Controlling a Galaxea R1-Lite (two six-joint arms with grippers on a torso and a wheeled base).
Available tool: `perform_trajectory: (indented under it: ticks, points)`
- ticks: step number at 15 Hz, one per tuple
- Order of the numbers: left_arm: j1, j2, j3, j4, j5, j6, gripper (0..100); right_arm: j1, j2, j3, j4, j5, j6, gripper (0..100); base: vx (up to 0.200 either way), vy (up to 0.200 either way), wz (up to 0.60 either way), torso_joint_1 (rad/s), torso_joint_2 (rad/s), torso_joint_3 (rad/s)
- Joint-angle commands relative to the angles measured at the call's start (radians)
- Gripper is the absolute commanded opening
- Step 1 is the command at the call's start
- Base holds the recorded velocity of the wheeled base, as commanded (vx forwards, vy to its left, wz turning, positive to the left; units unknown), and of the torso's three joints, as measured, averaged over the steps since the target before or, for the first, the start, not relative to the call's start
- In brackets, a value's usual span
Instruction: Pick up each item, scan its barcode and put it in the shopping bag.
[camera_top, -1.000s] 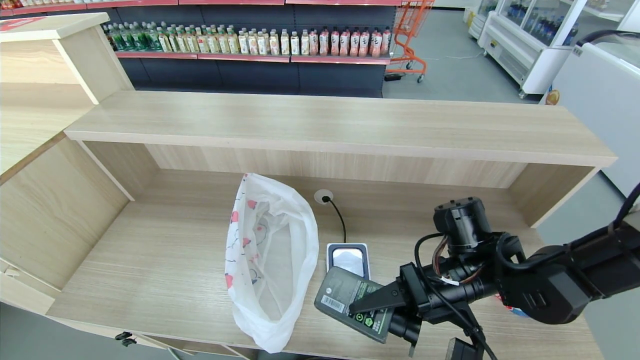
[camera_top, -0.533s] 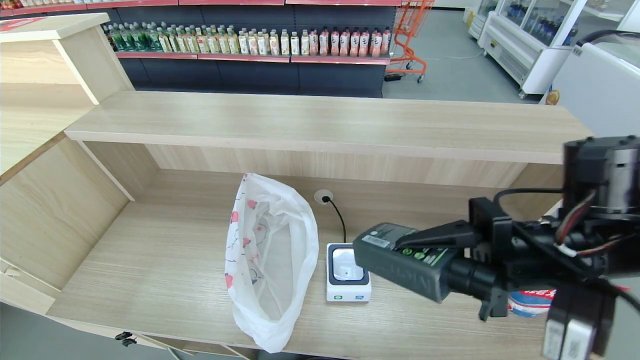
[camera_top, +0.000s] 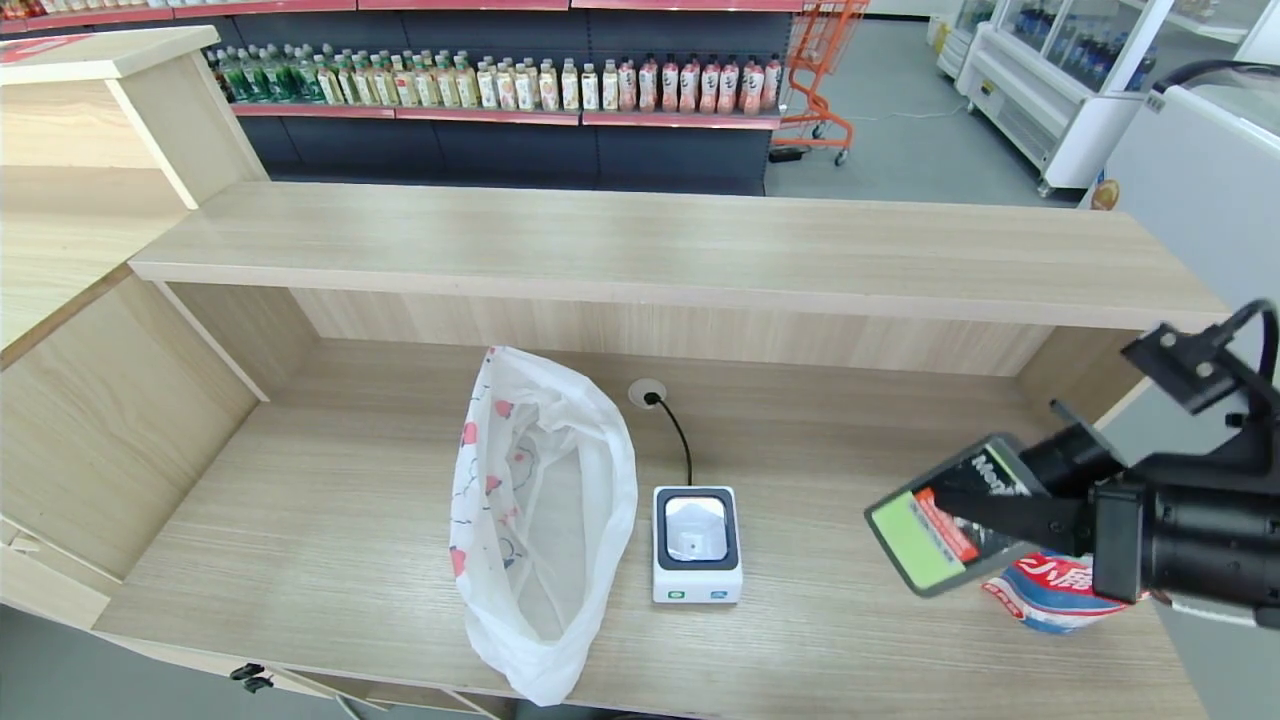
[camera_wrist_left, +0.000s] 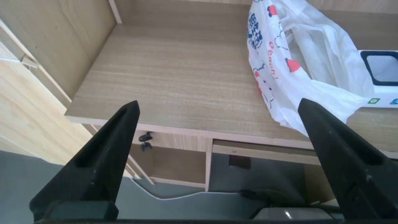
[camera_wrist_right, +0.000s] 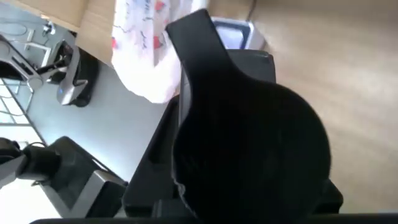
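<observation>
We see the right gripper (camera_top: 985, 505) at the right side of the counter (camera_top: 330, 520), raised above its surface. Its fingers are clamped on a dark box (camera_top: 910, 535) with a green and red label. The box sticks out from the fingertips toward the middle of the counter and is tilted, with its label side facing up and toward us. One dark finger (camera_top: 1010, 512) lies across the label.

The box is in the air, well apart from the scanner (camera_top: 697, 543) and still further from the shopping bag (camera_top: 540, 520). The scanner stands just beside the bag on its right, and a black cable (camera_top: 678, 430) runs from the scanner to a hole in the counter behind it. The bag lies with its mouth open toward us.

Under the right gripper, a red, white and blue package (camera_top: 1050, 595) rests on the counter, partly hidden by the arm.

The left gripper (camera_wrist_left: 219, 109) hangs over the front edge of the counter with its two fingers wide apart and nothing between them. The bag (camera_wrist_left: 292, 62) is near it, and the scanner (camera_wrist_left: 379, 68) is beyond the bag.
</observation>
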Motion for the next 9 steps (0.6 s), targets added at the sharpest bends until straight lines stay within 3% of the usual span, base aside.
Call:
perform_trajectory:
  ticks: [1, 9]
  points:
    - [0.000, 0.000, 0.000, 0.000, 0.000, 0.000, 100, -0.012, 0.025, 0.081, -0.012, -0.003, 0.062, 0, 0.000, 0.000, 0.00, 0.000, 0.00, 0.000]
    - [0.000, 0.000, 0.000, 0.000, 0.000, 0.000, 100, -0.014, 0.114, 0.059, -0.088, 0.032, 0.105, 0, 0.000, 0.000, 0.00, 0.000, 0.00, 0.000]
